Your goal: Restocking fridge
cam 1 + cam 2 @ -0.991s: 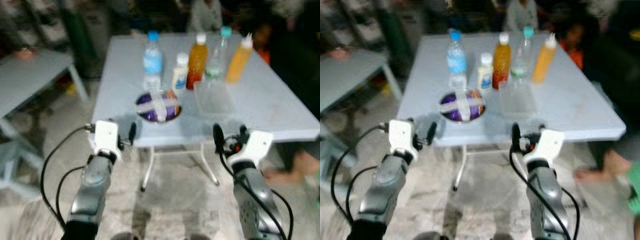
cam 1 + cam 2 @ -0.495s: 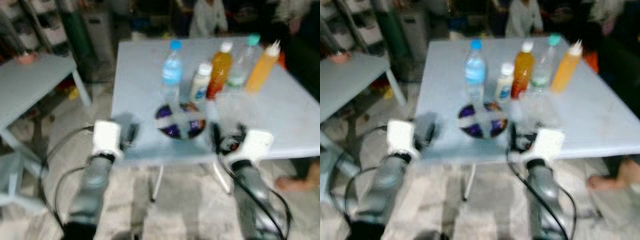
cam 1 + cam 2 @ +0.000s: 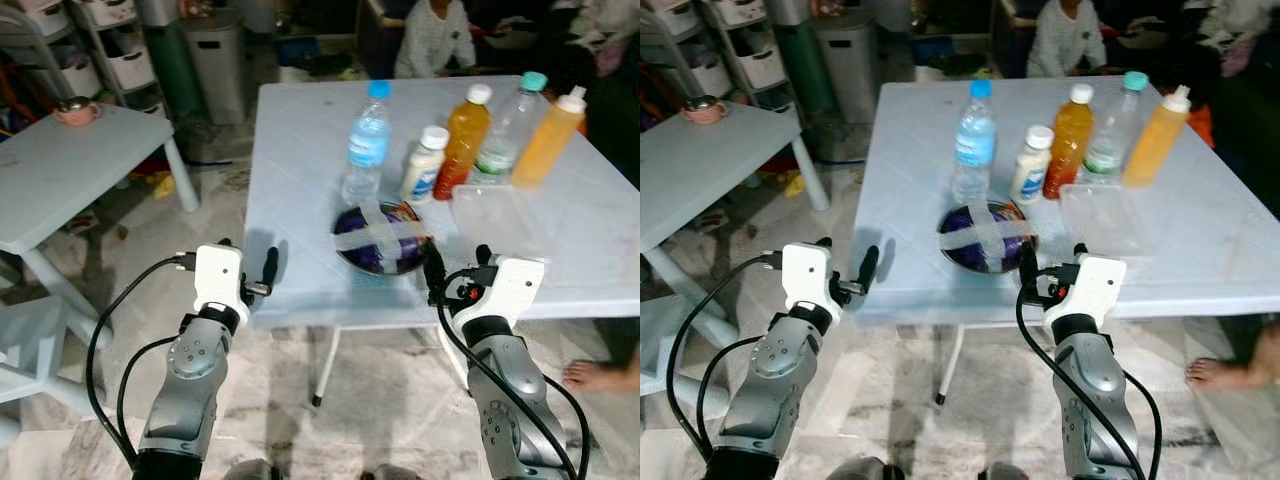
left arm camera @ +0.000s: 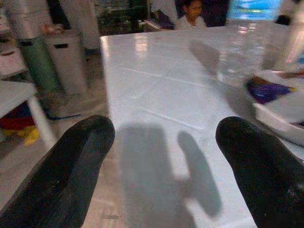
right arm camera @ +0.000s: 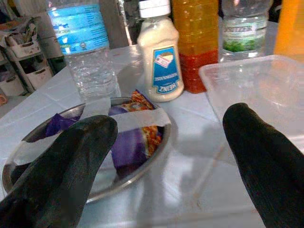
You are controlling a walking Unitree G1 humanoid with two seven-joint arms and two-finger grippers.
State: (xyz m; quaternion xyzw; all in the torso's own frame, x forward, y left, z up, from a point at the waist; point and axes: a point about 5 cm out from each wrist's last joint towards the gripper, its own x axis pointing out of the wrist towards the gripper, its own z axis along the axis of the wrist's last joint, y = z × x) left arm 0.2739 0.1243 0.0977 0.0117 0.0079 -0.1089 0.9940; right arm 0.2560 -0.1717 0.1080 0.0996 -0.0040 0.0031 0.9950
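A metal bowl (image 3: 381, 240) with taped purple packets sits near the front edge of the white table (image 3: 300, 150). Behind it stand a water bottle (image 3: 366, 142), a small white sauce bottle (image 3: 424, 165) and an orange juice bottle (image 3: 463, 142). The right wrist view shows the word Heinz on the sauce label. The right gripper (image 5: 166, 156) is spread wide just before the bowl. The left gripper (image 4: 161, 166) is wide too, over bare table.

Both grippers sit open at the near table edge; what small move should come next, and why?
Probably ease the right gripper forward over the taped metal bowl of purple packets. Both it and the left gripper are open and hold nothing, and that bowl is the nearest item on the white plastic table.
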